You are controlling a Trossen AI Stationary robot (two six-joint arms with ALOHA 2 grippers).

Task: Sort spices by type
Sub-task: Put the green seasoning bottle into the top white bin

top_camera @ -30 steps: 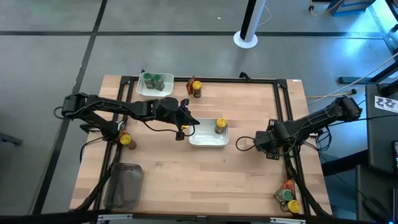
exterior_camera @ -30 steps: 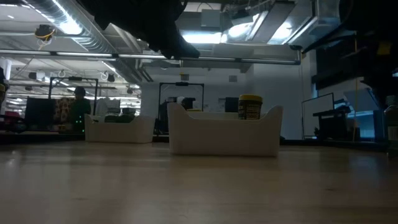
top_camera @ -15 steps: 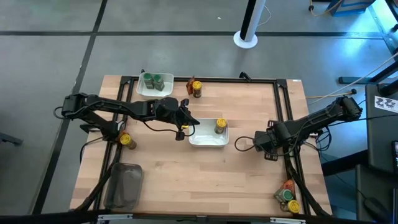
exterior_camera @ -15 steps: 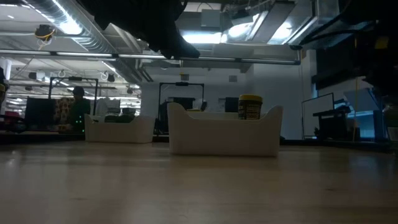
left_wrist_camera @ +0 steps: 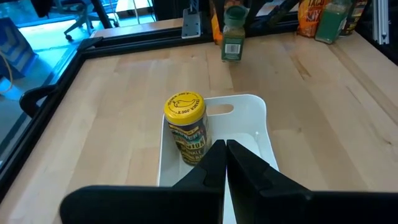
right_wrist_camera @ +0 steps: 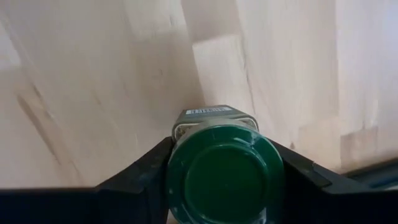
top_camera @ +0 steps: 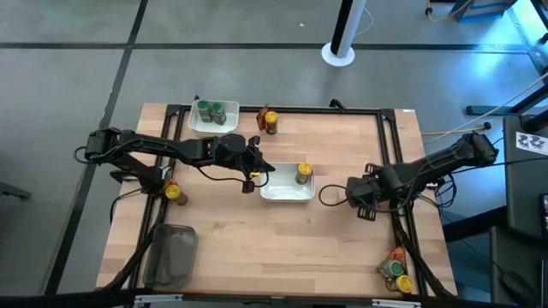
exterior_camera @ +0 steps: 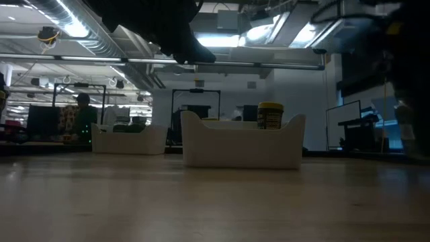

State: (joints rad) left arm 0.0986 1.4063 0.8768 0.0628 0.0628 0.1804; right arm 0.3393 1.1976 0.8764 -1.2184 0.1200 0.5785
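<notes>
Green-lid jar point(right_wrist_camera: 217, 163) clamped in R gripper point(top_camera: 363, 198) above table; L gripper point(left_wrist_camera: 224, 163) pinched closed.

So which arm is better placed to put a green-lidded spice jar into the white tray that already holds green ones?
The right. Its gripper is shut on a green-lidded spice jar; the left gripper is shut and empty above the white tray with the yellow-lidded jar. The green-jar tray lies far across the table, though.

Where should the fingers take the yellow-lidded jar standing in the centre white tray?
Grip the yellow-lidded round jar across its lid, coming straight down from above. It stands upright, taller than the white rectangular tray walls, so the lid is exposed while the walls hinder a side approach.
</notes>
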